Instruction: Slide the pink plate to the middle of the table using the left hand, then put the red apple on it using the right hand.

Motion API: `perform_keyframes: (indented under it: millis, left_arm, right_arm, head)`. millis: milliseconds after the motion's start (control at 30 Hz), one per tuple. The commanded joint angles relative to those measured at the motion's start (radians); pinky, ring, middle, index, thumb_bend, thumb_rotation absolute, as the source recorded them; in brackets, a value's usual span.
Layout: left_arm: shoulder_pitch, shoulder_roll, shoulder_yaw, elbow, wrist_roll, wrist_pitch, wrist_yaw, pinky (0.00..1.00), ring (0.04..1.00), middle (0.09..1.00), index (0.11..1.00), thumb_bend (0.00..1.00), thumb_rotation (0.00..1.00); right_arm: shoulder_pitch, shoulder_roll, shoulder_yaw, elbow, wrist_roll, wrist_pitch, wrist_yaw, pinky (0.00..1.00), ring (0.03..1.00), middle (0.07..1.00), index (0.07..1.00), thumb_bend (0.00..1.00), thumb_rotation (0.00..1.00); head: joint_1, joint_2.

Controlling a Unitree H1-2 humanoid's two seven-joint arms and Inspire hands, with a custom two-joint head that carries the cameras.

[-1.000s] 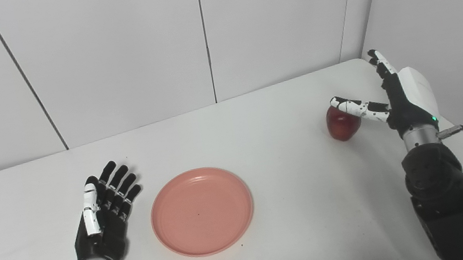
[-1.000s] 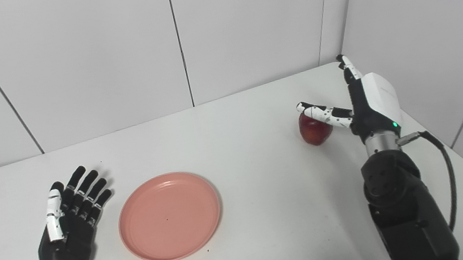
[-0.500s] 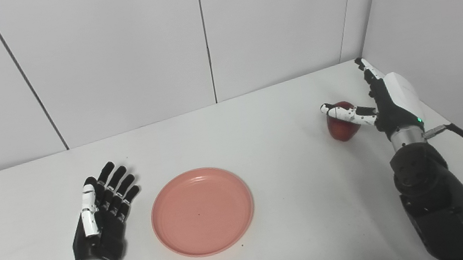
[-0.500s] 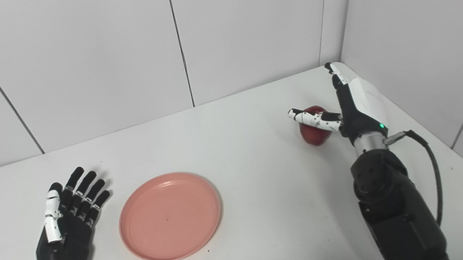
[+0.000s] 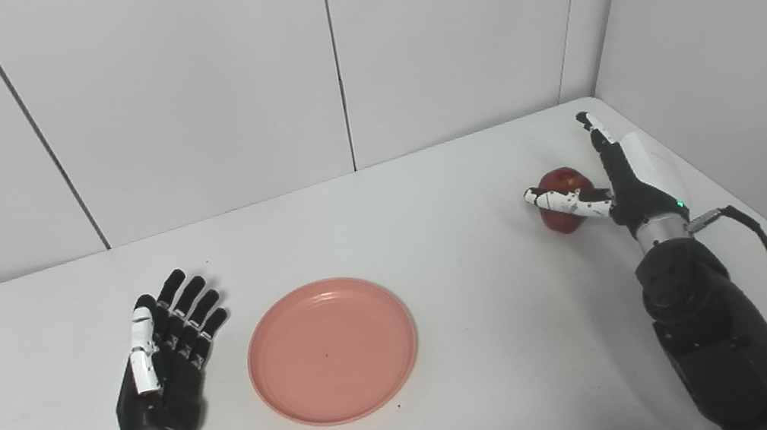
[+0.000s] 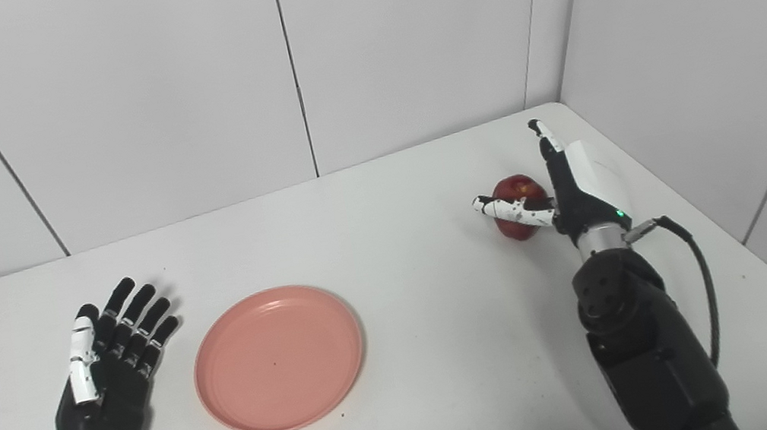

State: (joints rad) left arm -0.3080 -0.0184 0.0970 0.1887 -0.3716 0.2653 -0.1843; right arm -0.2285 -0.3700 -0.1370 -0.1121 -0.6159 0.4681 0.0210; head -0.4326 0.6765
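Right hand, fingers spread, thumb across apple at frame right, not pinching. Left hand flat, fingers spread, beside plate, lower centre.

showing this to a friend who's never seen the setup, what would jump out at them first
Probably the pink plate, empty and flat on the white table just left of centre, the biggest patch of colour. Next, the red apple near the far right corner, with the right hand open around it, thumb across its front and fingers raised beside it. The left hand lies open, palm up, left of the plate.
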Motion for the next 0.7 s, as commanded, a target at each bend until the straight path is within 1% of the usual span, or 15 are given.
perform_keyframes:
  millis: [0, 100, 200, 267, 400, 667]
  left_arm:
    - [0.014, 0.002, 0.006, 0.013, -0.001, 0.045, 0.020, 0.88, 0.882, 0.892, 0.882, 0.38, 1.00]
    - [0.016, 0.001, 0.006, 0.008, 0.001, 0.047, 0.023, 0.88, 0.880, 0.888, 0.877, 0.37, 1.00]
    - [0.016, 0.001, 0.006, 0.008, 0.002, 0.046, 0.022, 0.88, 0.881, 0.888, 0.878, 0.38, 1.00]
    - [0.015, 0.002, 0.006, 0.010, -0.001, 0.046, 0.019, 0.88, 0.883, 0.892, 0.884, 0.38, 1.00]
    - [0.017, 0.003, 0.006, 0.011, 0.003, 0.034, 0.017, 0.88, 0.880, 0.889, 0.881, 0.38, 1.00]
    - [0.018, 0.003, 0.008, 0.009, -0.001, 0.037, 0.016, 0.88, 0.882, 0.891, 0.880, 0.38, 1.00]
  right_arm:
    - [-0.045, -0.035, 0.003, -0.005, -0.006, -0.013, -0.022, 0.77, 0.885, 0.929, 0.938, 1.00, 0.50]
    - [-0.047, -0.041, 0.008, 0.005, 0.004, -0.022, -0.027, 0.77, 0.883, 0.926, 0.938, 1.00, 0.49]
    - [-0.050, -0.042, 0.011, 0.000, 0.006, -0.013, -0.025, 0.78, 0.891, 0.931, 0.940, 1.00, 0.45]
    - [-0.053, -0.045, 0.012, 0.012, 0.010, -0.014, -0.027, 0.79, 0.896, 0.934, 0.945, 1.00, 0.44]
    - [-0.057, -0.045, 0.012, 0.023, 0.016, -0.016, -0.032, 0.79, 0.891, 0.930, 0.942, 1.00, 0.42]
    - [-0.062, -0.047, 0.020, 0.055, 0.016, -0.023, -0.049, 0.76, 0.870, 0.909, 0.923, 1.00, 0.41]
  head:
    - [0.000, 0.001]
    - [0.000, 0.004]
    - [0.000, 0.005]
    - [0.000, 0.006]
    - [-0.003, 0.009]
    - [-0.003, 0.012]
